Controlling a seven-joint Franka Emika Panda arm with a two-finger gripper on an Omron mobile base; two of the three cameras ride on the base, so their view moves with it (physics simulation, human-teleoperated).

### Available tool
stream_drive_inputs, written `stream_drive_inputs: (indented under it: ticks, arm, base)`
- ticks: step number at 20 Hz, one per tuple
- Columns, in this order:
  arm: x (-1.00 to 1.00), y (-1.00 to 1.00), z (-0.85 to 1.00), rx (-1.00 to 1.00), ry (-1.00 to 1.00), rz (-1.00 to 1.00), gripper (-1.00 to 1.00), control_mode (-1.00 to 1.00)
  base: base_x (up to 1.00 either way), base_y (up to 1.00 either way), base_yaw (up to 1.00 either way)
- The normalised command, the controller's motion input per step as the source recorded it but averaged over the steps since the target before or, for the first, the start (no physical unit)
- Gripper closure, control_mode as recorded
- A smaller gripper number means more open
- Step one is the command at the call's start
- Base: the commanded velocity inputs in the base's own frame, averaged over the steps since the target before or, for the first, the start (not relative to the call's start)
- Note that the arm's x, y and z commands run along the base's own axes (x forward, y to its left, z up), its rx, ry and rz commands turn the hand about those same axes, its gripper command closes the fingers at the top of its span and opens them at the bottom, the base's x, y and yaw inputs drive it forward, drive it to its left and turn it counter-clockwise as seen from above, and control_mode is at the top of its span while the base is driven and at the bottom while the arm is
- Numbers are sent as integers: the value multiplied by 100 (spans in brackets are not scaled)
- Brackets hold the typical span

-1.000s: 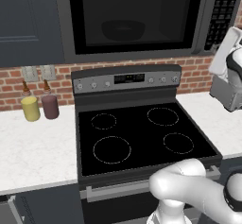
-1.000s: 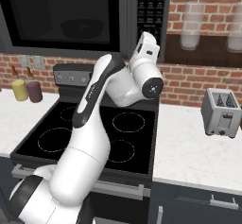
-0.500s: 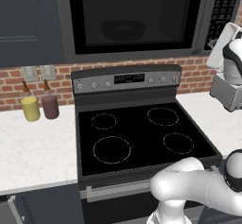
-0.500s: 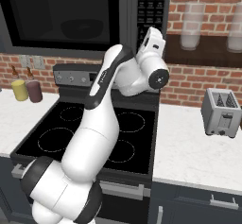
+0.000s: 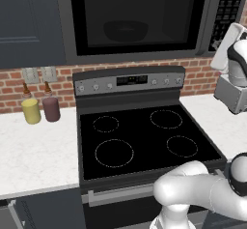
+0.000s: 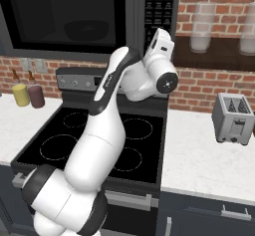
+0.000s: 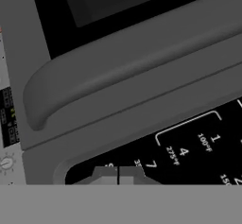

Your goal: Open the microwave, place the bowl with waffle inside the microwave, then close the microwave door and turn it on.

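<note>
Door [image 5: 135, 20] shut, bowl [image 5: 126, 30] inside at frame top; I'm on the last step. Gripper [image 7: 118, 175], fingers pinched together and empty, sits at the keypad [image 7: 189, 157], probably touching; next, press start.

A home kitchen: black glass-top stove [image 5: 144, 141] at centre, microwave [image 5: 140, 18] mounted above at 12 o'clock, red brick backsplash [image 6: 199, 88], white tabletop [image 5: 36, 150] at 9 o'clock, silver toaster [image 6: 233, 118] at 3 o'clock.

Arm raised and stretched further, gripper [image 7: 118, 175] now tight against microwave [image 6: 124, 11] keypad [image 7: 189, 157]
</note>
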Motion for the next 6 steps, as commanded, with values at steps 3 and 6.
stream_drive_inputs:
  ticks: [3,6]
  arm:
    - [43,-5,-33,0,0,-1,100,-100]
    - [-23,-14,-7,0,0,-2,100,-100]
  base:
    - [0,0,0]
    - [0,0,0]
